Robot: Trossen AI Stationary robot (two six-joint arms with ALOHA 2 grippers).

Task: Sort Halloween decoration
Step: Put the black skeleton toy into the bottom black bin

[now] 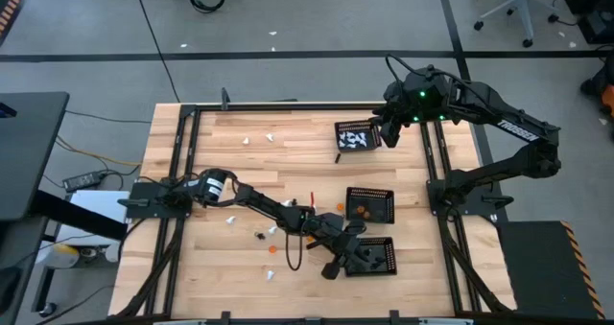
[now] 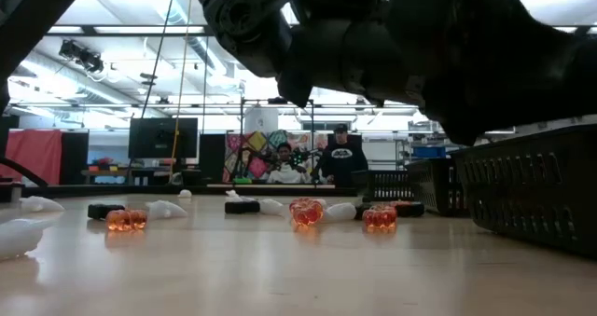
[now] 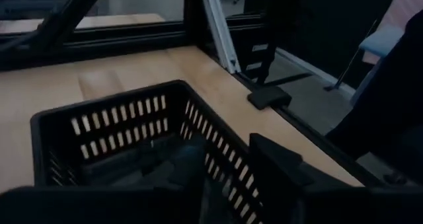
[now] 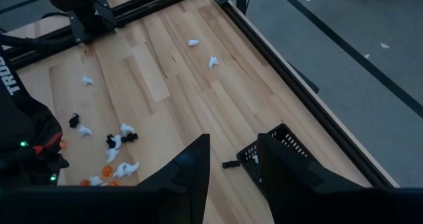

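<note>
We see the left gripper (image 1: 353,252) stretched over the mesh tray (image 1: 382,258) at five o'clock on the table (image 1: 192,267); its fingers stand narrowly parted. The right gripper (image 1: 389,131) hovers by the tray (image 1: 357,135) at one o'clock, fingers (image 4: 192,168) narrowly parted and empty. Tiny white, orange and black Halloween figures (image 4: 115,148) lie scattered near the table's centre, some in the trays.
</note>
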